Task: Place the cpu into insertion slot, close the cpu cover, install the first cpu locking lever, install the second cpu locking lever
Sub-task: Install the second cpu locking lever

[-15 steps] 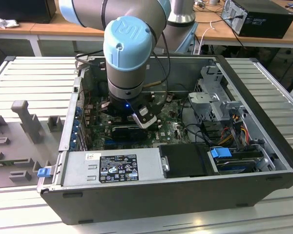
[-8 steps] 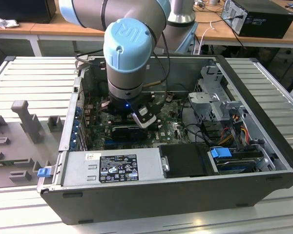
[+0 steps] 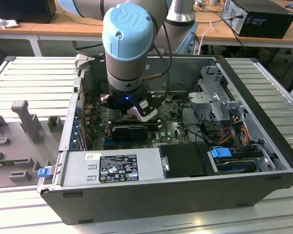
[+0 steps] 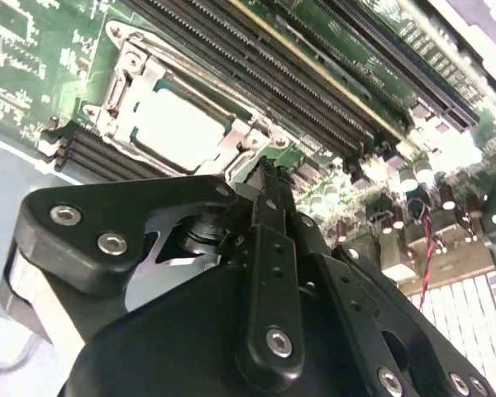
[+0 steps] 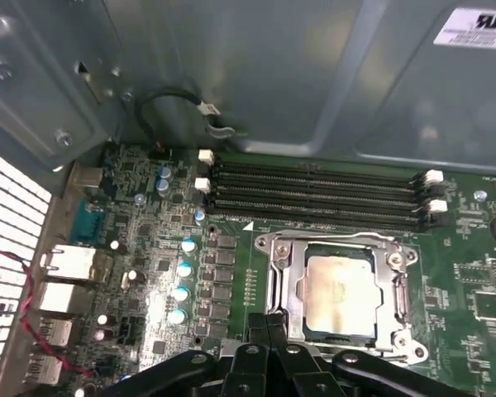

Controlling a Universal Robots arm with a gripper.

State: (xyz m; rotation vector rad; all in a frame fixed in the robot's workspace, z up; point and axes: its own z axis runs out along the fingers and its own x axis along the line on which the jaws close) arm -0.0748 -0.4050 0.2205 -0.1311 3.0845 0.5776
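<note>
Hovering low inside the open computer case (image 3: 263, 146), over the green motherboard (image 5: 149, 248), with the gripper (image 5: 269, 327) pinched narrow, fingers pressed together and carrying nothing. Sitting already in the insertion slot (image 5: 339, 294): the cpu (image 5: 339, 285), its pale metal top showing through the square cut-out of the cpu cover (image 5: 285, 285), which is lying flat over the socket. Resting just beside the socket's edge, fingertips (image 4: 264, 178) close against the corner of the cover frame in the second wrist view, apparently near a locking lever, though whether touching it is unclear. Running alongside the socket's far side from the fingertips: the long black memory slots (image 5: 314, 194), their long axis parallel to that edge.
</note>
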